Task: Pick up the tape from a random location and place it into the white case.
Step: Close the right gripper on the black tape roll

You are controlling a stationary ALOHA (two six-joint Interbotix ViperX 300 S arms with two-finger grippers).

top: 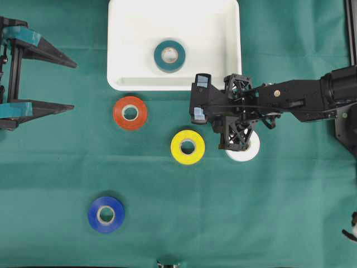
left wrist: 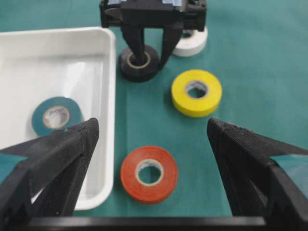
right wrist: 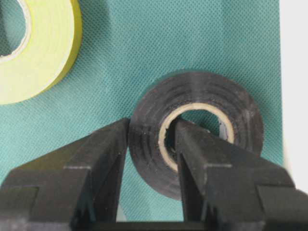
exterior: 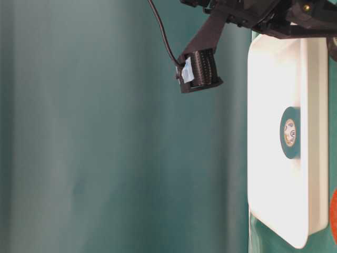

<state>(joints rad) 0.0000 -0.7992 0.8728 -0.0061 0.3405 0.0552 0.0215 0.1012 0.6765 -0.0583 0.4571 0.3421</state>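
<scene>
Six tape rolls are showing across the views, and the white case (top: 125, 44) is serving as the reference point, lying on the green cloth (top: 279, 212). Inside the case, a teal roll (top: 169, 56) is lying flat, well clear of the rim.

Just outside the case's long edge nearest the arms, a black roll (right wrist: 195, 132) is lying flat on the cloth, close beside that rim. The right gripper (right wrist: 151, 149) is reaching down onto it: one finger is standing inside the roll's cardboard core and the other is beside its outer wall, so the fingers are straddling one side of the ring, not yet closed on it. The roll is not lifting off the cloth.

A white roll (top: 245, 152) is lying partly hidden under the right arm, farther from the case than the black one. A yellow roll (top: 187, 147) is lying near the black roll, on the side away from the case. An orange roll (top: 130, 113) is sitting just outside the case's corner. A blue roll (top: 106, 214) is lying well apart from the case.

The left gripper (top: 70, 84) is hanging beside the case's short end, fingers spread wide apart, holding nothing.
</scene>
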